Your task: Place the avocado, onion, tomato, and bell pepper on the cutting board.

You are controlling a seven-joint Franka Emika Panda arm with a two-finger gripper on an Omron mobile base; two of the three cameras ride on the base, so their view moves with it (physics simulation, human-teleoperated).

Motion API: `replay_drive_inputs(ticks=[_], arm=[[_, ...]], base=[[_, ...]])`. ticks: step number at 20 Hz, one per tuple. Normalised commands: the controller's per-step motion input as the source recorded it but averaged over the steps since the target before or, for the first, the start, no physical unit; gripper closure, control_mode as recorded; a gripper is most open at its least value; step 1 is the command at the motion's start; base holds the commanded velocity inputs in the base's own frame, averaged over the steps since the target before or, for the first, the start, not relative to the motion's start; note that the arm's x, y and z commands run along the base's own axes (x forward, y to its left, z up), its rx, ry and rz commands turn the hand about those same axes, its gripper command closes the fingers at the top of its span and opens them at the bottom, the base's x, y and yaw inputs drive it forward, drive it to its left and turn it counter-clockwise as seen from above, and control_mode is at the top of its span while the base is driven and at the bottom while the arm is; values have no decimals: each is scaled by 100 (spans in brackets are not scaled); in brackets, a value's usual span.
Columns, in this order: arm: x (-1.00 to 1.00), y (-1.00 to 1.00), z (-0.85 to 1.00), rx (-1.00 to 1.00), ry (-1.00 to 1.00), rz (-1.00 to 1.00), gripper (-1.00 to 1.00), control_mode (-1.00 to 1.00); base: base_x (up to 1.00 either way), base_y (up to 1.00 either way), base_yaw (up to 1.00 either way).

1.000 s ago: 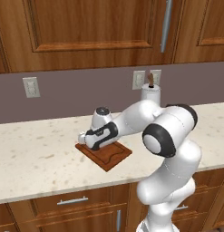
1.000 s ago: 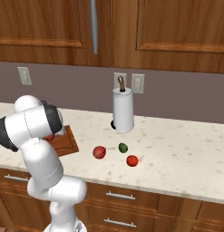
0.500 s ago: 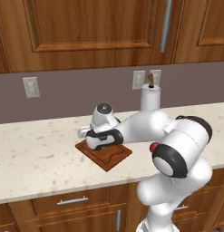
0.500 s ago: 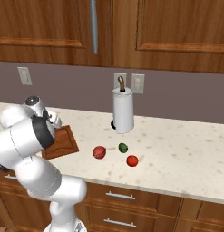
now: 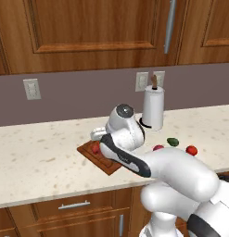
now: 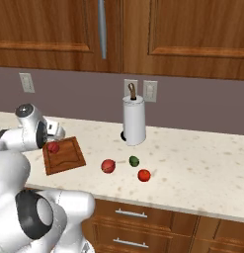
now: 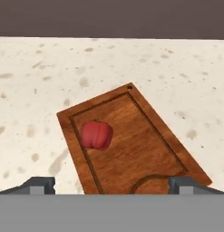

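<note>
Speckled beige stone surface [image 6: 202, 163] running beneath dark wooden wall cabinets [image 6: 192, 34], one with a long vertical metal handle [image 6: 101, 27]. White paper towel roll on an upright holder with a brown knob [image 6: 134, 121], standing near the grey-mauve backsplash [image 5: 79, 95]. Pale wall outlets [image 5: 31, 89] on the backsplash. Wooden drawer fronts with metal pulls [image 6: 129, 213] below.

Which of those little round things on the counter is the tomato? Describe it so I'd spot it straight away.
Start at the white paper towel roll standing against the back wall. On the counter in front of it lie three small items in a loose cluster. The tomato is the one nearest the counter's front edge: bright glossy orange-red, unlike the dark green avocado and the duller, larger red ball.
</note>
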Motion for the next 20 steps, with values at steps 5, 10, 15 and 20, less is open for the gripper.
replay_drive_inputs(ticks=[5,10,15,20], arm=[[-100,-73,61,0,-3,-1,-100,-100],[-85,-81,61,0,-2,-8,-100,-100],[-57,-81,48,0,-1,-13,-100,-100],[-26,-79,21,4,0,-13,-100,-100]], base=[[0,0,0],[0,0,0],[0,0,0],[0,0,0]])
